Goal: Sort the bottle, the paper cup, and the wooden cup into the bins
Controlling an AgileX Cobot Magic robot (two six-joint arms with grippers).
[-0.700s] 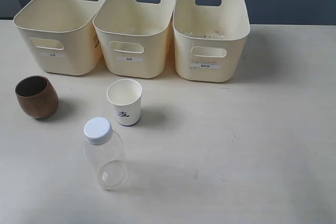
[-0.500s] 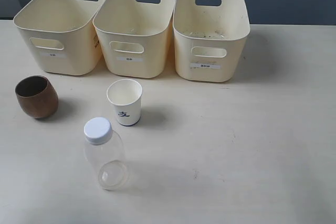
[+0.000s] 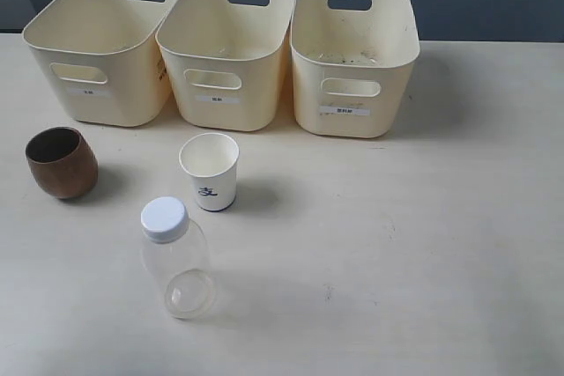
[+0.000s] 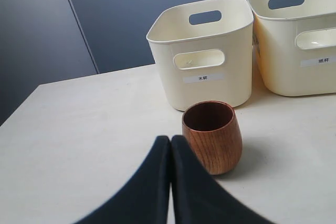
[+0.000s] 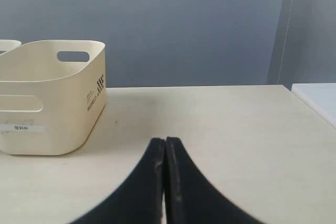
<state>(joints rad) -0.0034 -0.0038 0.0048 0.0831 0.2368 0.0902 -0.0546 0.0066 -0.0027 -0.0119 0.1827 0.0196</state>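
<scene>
The clear bottle (image 3: 176, 263) with a white cap stands near the table's front left. Behind it is the white paper cup (image 3: 210, 171), upright. The brown wooden cup (image 3: 61, 162) stands upright at the far left, in front of the left bin (image 3: 97, 50). The middle bin (image 3: 225, 55) and right bin (image 3: 352, 59) complete the row. Neither arm shows in the exterior view. My left gripper (image 4: 170, 140) is shut and empty, its tips well back from the wooden cup (image 4: 212, 137). My right gripper (image 5: 165, 141) is shut and empty held high, well in front of the right bin (image 5: 50, 98).
The left bin (image 4: 205, 56) and part of the middle bin (image 4: 299, 35) stand behind the wooden cup in the left wrist view. A dark wall runs behind the bins. The table's right edge (image 5: 310, 103) lies beyond my right gripper.
</scene>
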